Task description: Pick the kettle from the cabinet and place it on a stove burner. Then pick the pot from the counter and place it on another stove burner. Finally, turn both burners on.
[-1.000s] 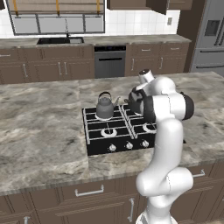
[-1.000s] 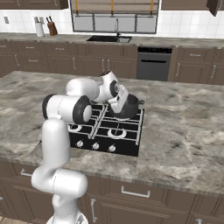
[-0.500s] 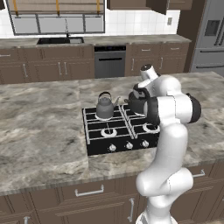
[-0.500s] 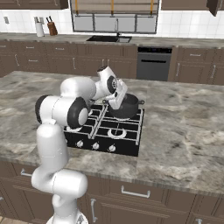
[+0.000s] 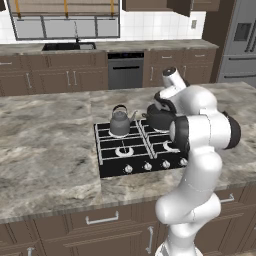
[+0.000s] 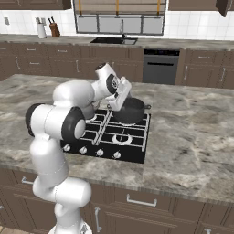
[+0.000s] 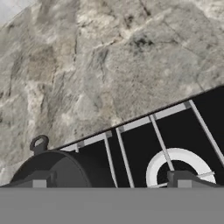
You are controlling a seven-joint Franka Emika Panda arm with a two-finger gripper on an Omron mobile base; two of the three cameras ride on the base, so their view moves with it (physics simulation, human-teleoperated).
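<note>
Kettle (image 5: 120, 122): grey, black arched handle, upright on rear-left stove burner. Pot (image 6: 130, 110): charcoal, loop handles, level at rear-right burner; contact with grate unclear. Front burners (image 5: 123, 151) bare. Cooktop set in marbled counter (image 5: 45, 150).

You are looking at a rendered home kitchen. A marbled stone counter (image 5: 45, 145) forms an island with a black cooktop (image 5: 140, 150) set into it, its knobs (image 5: 147, 166) in a row along the front. Behind it run brown base cabinets (image 5: 45, 80), a dishwasher (image 5: 125, 70), a sink (image 5: 70, 46) under a window (image 5: 65, 25), white wall tiles (image 5: 150, 25) and a steel refrigerator (image 5: 240, 45). A knife block (image 6: 54, 30) stands on the far worktop.
</note>
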